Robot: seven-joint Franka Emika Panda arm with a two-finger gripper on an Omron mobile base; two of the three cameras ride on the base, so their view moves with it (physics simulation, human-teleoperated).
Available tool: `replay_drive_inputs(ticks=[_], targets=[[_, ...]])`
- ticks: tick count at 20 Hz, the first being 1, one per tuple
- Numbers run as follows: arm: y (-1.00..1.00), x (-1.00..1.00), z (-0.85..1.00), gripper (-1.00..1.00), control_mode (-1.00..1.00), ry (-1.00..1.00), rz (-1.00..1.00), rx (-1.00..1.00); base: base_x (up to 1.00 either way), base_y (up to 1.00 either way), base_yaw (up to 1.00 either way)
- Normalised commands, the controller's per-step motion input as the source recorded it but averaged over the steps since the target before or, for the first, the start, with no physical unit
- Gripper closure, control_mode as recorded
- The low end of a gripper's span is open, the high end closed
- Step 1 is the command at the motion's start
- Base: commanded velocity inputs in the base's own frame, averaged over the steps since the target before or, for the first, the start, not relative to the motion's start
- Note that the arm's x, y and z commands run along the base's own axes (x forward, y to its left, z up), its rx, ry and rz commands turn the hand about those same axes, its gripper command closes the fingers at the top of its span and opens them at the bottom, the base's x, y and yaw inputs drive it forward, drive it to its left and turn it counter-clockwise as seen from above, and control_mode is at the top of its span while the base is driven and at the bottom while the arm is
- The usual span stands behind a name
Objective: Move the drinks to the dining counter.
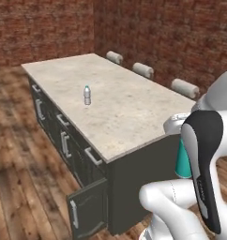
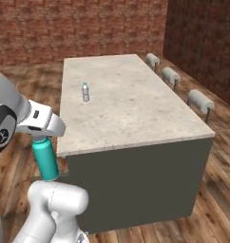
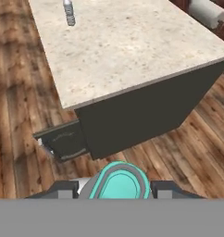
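My gripper (image 2: pixel 41 138) is shut on the teal bottle (image 2: pixel 45 162), which hangs upright below the hand, just off the near end of the dining counter (image 2: pixel 131 107) and below the level of its top. In the left base view my arm partly hides the teal bottle (image 1: pixel 182 161). In the hand view, the teal bottle (image 3: pixel 118 183) sits between the two fingertips (image 3: pixel 63 190). A small clear water bottle (image 1: pixel 87 95) with a blue cap stands upright on the dining counter (image 1: pixel 129 110), towards its left edge. The hand view has the water bottle (image 3: pixel 69 12) at the top left.
Three cushioned stools (image 2: pixel 200 100) line the counter's far side by the brick wall. A dark cabinet door (image 1: pixel 87 208) stands ajar at the counter's near left corner, and shows as well in the hand view (image 3: pixel 63 141). Wooden floor surrounds the island.
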Motion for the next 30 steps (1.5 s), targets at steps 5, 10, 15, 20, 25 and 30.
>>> replay_drive_inputs(ticks=[5,10,15,20,25,30], targets=[[0.0,0.0,0.0,1.0,1.0,0.0,0.0,0.0,1.0,-0.79,0.02],[0.0,0.0,0.0,1.0,1.0,0.0,0.0,0.0,1.0,-0.02,0.09],[0.0,0.0,0.0,1.0,1.0,0.0,0.0,0.0,1.0,0.27,0.24],[0.0,0.0,0.0,1.0,1.0,0.0,0.0,0.0,1.0,0.08,0.34],[0.0,0.0,0.0,1.0,1.0,0.0,0.0,0.0,1.0,-0.01,0.54],[0.0,0.0,0.0,1.0,1.0,0.0,0.0,0.0,1.0,-0.12,0.6]])
